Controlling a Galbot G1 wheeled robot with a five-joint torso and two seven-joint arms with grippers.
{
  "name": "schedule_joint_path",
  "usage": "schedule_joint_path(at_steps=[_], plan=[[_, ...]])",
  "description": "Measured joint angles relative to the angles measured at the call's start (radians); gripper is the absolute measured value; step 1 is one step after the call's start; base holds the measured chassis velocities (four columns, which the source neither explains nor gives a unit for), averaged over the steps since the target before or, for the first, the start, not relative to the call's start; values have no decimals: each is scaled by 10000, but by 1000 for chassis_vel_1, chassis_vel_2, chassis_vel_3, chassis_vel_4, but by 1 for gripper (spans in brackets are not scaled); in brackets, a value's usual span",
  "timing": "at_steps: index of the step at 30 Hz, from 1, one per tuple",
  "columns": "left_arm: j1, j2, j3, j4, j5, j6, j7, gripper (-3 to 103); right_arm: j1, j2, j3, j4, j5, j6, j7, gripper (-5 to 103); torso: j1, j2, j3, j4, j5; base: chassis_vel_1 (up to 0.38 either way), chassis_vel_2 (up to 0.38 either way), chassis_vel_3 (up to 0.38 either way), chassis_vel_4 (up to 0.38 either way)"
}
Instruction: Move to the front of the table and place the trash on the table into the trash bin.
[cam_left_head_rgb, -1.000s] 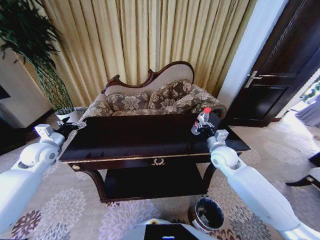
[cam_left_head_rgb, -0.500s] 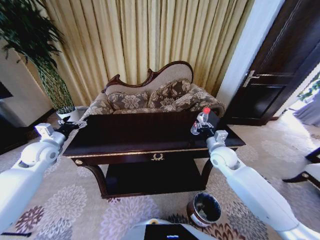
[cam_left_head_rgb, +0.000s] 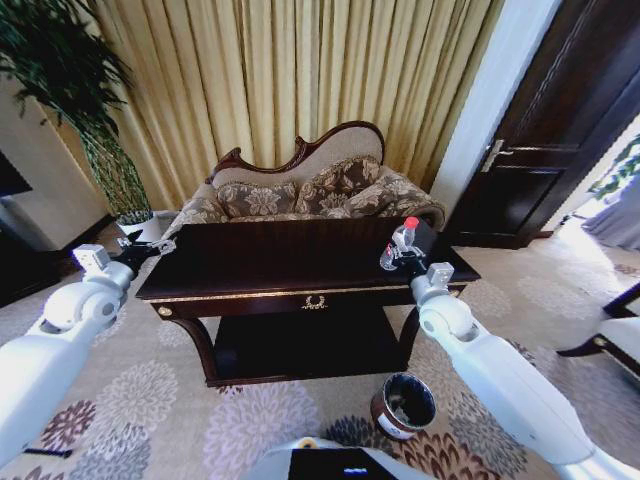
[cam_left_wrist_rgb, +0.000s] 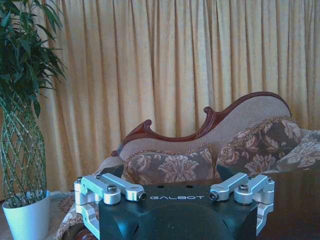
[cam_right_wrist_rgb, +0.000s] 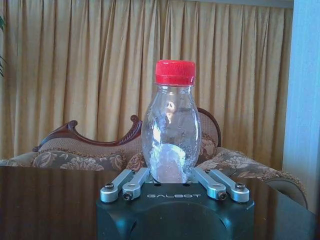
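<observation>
The right gripper (cam_left_head_rgb: 403, 255) stays clamped on the bottle (cam_left_head_rgb: 400, 242) at the table (cam_left_head_rgb: 300, 290). The view has shifted as the base backs off; the trash bin (cam_left_head_rgb: 405, 405) sits below. The left gripper (cam_left_head_rgb: 150, 247) is apart, idle.

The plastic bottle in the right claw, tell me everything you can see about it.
The plastic bottle is clear, with a red screw cap and a rounded body narrowing toward the neck; it looks empty. It stands upright between the fingers of the right claw, which close around its middle. In the head view it is at the right end of the dark glossy table, in front of the floral sofa. Whether its base touches the tabletop cannot be told.
</observation>
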Motion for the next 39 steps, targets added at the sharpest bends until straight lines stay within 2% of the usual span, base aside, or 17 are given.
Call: schedule_joint_path(at_steps=[19,27,34,39], plan=[[136,-12,-83,-150,-17,6,-27,100,-89,84,55,-29,-98,137,-38,24,-3,2,-1,-3,1,151,-158,-163,151],[339,-99,-135,-297,19,6,-77,100,-234,250,17,-229,-257,179,-2,24,-3,3,0,2,-1,42,-29,-26,53],[482,-141,-262,-379,24,-7,-83,100,-595,422,214,-1058,-777,150,-136,24,8,-4,3,0,0,0,0,0,0],[501,-252,-283,-400,44,-29,-86,100,-1073,860,474,-2256,-1404,222,-190,24,-3,1,-1,-2,1,0,0,0,0]])
